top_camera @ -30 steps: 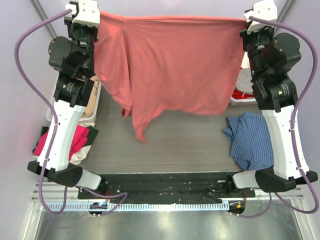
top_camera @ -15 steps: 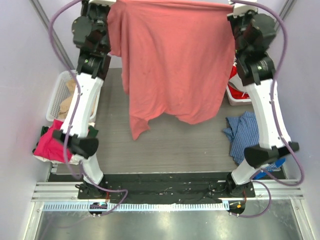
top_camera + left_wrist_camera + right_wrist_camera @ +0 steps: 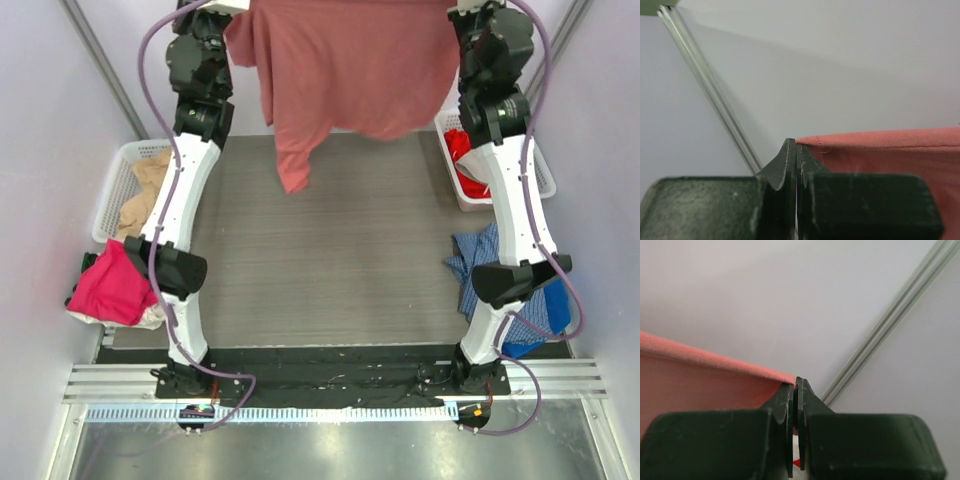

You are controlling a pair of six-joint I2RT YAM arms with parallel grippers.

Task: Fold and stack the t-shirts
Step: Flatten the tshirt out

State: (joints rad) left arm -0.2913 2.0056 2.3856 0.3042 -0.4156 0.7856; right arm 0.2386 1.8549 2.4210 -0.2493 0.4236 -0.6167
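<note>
Salmon-red t-shirt [image 3: 345,70] held aloft over the far end of the surface [image 3: 330,260], stretched by one stitched edge between the two raised arms. It hangs clear of everything below, and a narrow tail of cloth [image 3: 292,170] droops lower on its left side. The step in hand is judged to be spreading the garment before it is laid flat for folding. To do this well, both held corners should travel level and equally far apart, so that the top edge remains taut without straining the seam. The lowest cloth should meet the surface first, and the rest should then be drawn toward the arm bases so that no crease is trapped. The drooping tail is the likeliest part to tuck under and may need smoothing. Left fingers [image 3: 785,162] are pressed together with only a hairline gap, pinching the corner of the stitched edge. Right fingers [image 3: 782,400] are closed likewise on the opposite corner, a sliver of red cloth showing between them. Whether the held edge is hem or shoulder line cannot be told. A magenta-pink t-shirt [image 3: 110,290] lies heaped at the left, well apart.
</note>
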